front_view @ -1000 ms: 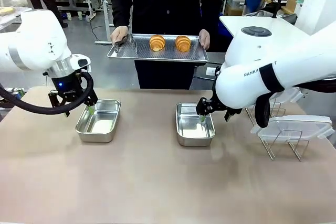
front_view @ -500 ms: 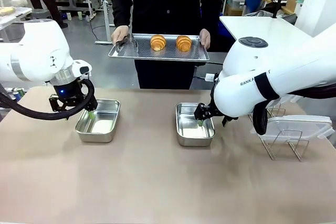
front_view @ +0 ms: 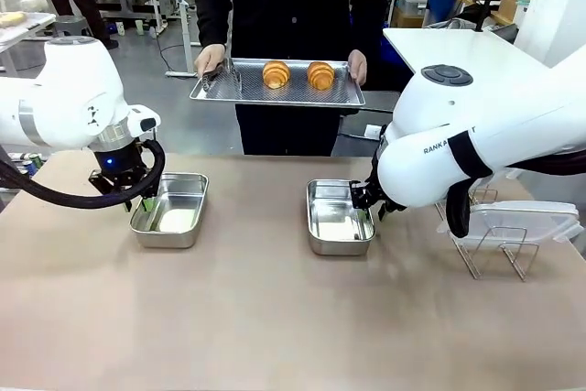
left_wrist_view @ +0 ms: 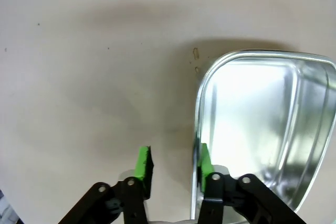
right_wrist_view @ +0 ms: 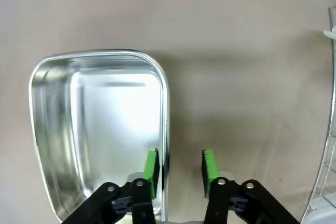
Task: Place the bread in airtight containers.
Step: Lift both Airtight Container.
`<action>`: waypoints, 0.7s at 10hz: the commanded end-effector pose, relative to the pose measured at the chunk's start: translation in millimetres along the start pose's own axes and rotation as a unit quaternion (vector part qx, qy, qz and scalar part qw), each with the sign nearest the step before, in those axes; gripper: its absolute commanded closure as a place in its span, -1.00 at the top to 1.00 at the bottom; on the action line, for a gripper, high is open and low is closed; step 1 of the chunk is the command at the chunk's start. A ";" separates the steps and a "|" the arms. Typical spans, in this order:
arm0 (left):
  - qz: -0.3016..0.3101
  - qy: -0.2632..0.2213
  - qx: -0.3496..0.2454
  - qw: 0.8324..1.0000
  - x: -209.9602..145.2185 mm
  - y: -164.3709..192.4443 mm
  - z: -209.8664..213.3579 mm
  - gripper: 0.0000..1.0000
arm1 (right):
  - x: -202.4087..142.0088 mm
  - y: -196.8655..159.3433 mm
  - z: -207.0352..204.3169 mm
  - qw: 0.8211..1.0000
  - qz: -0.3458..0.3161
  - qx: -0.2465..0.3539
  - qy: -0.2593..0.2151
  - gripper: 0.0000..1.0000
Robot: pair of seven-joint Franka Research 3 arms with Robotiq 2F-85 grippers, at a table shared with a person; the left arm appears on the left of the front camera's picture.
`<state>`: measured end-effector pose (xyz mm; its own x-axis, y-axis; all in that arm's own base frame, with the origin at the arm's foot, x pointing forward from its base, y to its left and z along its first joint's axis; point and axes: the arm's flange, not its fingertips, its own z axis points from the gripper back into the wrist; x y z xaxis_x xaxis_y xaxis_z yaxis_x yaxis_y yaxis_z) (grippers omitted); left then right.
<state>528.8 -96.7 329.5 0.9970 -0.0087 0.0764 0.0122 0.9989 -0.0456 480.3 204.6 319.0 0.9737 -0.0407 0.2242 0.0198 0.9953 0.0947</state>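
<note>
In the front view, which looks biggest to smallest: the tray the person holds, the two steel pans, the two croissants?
1. Flat metal tray.
2. Left shiny rectangular steel pan and right steel pan: alike.
3. Left golden-brown croissant and right croissant: alike; being farther off, they may look smaller.

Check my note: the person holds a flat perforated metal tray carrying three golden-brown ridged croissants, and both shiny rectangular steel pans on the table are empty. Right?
Wrong count. In the front view the flat perforated metal tray carries two golden-brown ridged croissants, not three. Both shiny rectangular steel pans on the table are empty, as noted.
</note>
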 end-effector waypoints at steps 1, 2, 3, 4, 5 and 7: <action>0.006 0.001 0.016 1.000 -3.3 -2.3 -3.6 -1.00 | -4.7 7.8 -2.5 1.000 -0.017 -0.018 -0.001 -1.00; 0.004 0.005 0.017 1.000 -3.0 -2.4 -1.7 -1.00 | -4.7 6.2 -1.7 1.000 -0.020 -0.018 0.001 -1.00; 0.003 0.006 0.017 1.000 -2.5 -1.8 -1.0 -1.00 | -4.3 5.4 -2.7 0.999 -0.022 -0.025 0.003 -1.00; 0.002 0.006 0.017 1.000 -2.1 -2.3 -0.1 -1.00 | -4.6 4.9 -2.3 0.999 -0.022 -0.023 0.007 -1.00; 0.002 0.005 0.018 1.000 -2.7 -3.3 0.5 -1.00 | -4.4 4.4 -1.7 0.999 -0.022 -0.024 0.010 -1.00; 0.007 -0.010 -0.001 1.000 0.0 -1.5 4.5 -1.00 | 0.2 3.9 0.6 0.999 -0.021 -0.030 -0.005 -1.00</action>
<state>528.5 -98.1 330.0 0.9972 -0.0119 0.0736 0.0152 0.9989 -0.0448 478.7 202.8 317.6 0.9774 -0.0567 0.2037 0.0403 0.9957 0.0838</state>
